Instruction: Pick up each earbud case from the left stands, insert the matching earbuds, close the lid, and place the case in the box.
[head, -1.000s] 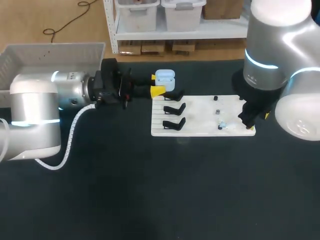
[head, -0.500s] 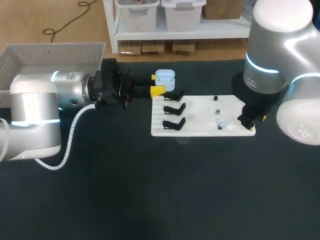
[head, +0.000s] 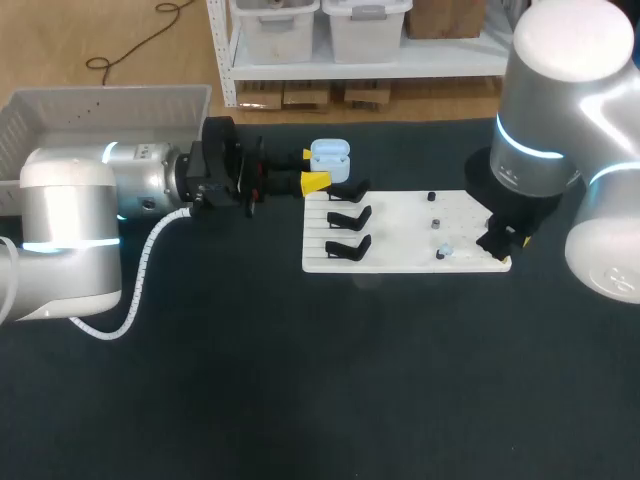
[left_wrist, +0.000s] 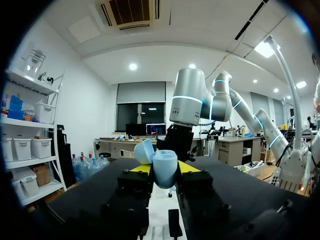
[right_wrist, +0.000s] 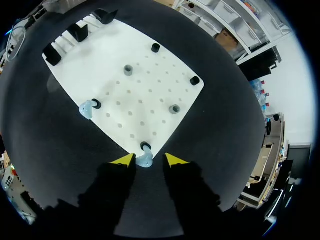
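One white pegboard (head: 390, 240) on dark table (head: 300, 380); three black stands (head: 347, 217).

Earbud case (head: 329, 158): light blue. Board (head: 395, 238): white with a dot grid. Stands (head: 347, 218) at its 9 o'clock: black. Earbuds (right_wrist: 88, 109): pale blue. Counter (head: 300, 380): black. Left gripper (head: 312, 168) and right gripper (right_wrist: 145, 159): black with yellow tips. Box (head: 100, 105): pale grey, perforated.

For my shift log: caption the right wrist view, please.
Right gripper open, its tips flanking a blue earbud at the white board's nearest corner.
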